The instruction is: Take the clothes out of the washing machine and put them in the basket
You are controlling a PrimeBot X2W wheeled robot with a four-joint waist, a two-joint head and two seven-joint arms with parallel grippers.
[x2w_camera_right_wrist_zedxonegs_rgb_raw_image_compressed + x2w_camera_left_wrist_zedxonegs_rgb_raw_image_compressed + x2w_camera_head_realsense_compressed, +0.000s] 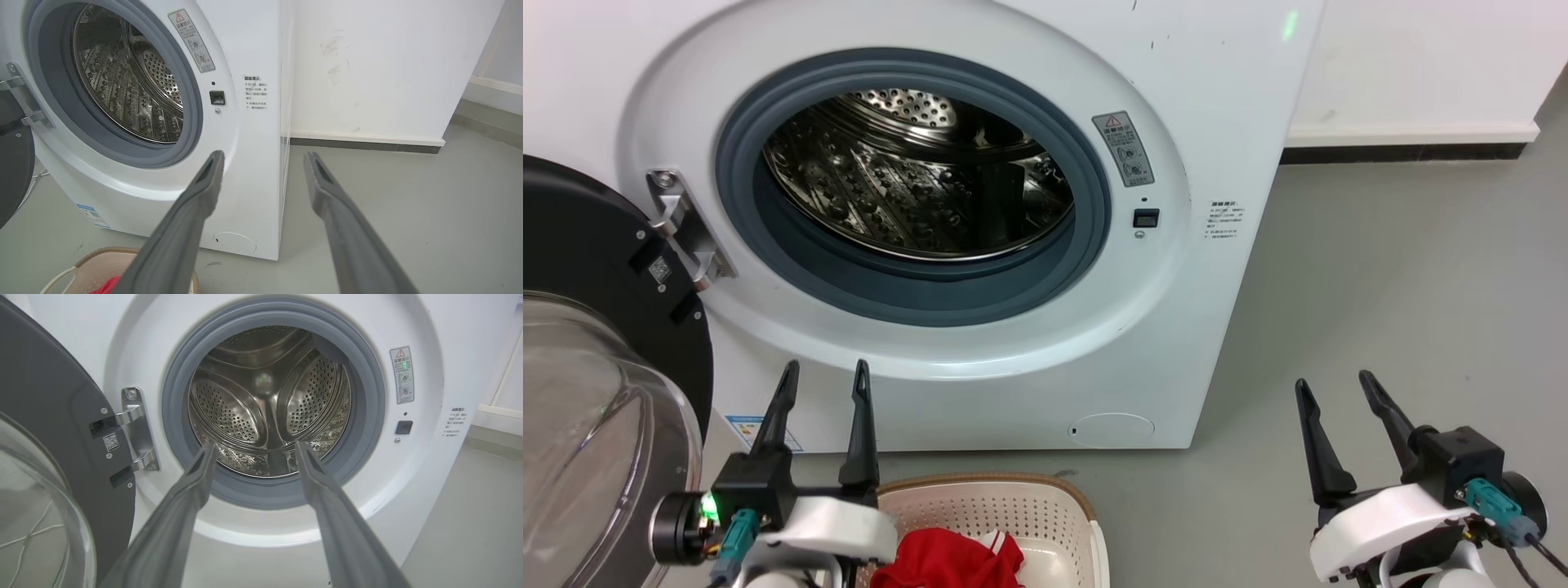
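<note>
Washing machine [1241, 122] stands ahead, its door [596, 269] swung fully open to the left on a metal hinge [682, 224]. The grey-rimmed opening shows the perforated steel drum [915, 180], bare metal all round.

Basket [996, 506] sits on the grey floor [1380, 310], near side of the machine, below the opening. Clothes [947, 563] lie inside it: a red bundle with a bit of white trim, cut off by the bottom edge of the head view.

Left gripper [826, 367]:
- low on the left, its wrist over the basket's left side
- fingers pointing away toward the machine's lower front
- fingers spread well apart, nothing between them
- in its own wrist view the two tips line up with the lower rim of the opening

Right gripper [1333, 380]:
- low on the right, over bare floor, well to the right of the machine
- fingers pointing away, leaning slightly left
- fingers spread wide, holding nothing
- in its own wrist view the left finger crosses the machine's lower front and the right finger crosses floor, with the white wall [1421, 57] beyond

Neither gripper touches the clothes or the basket.
</note>
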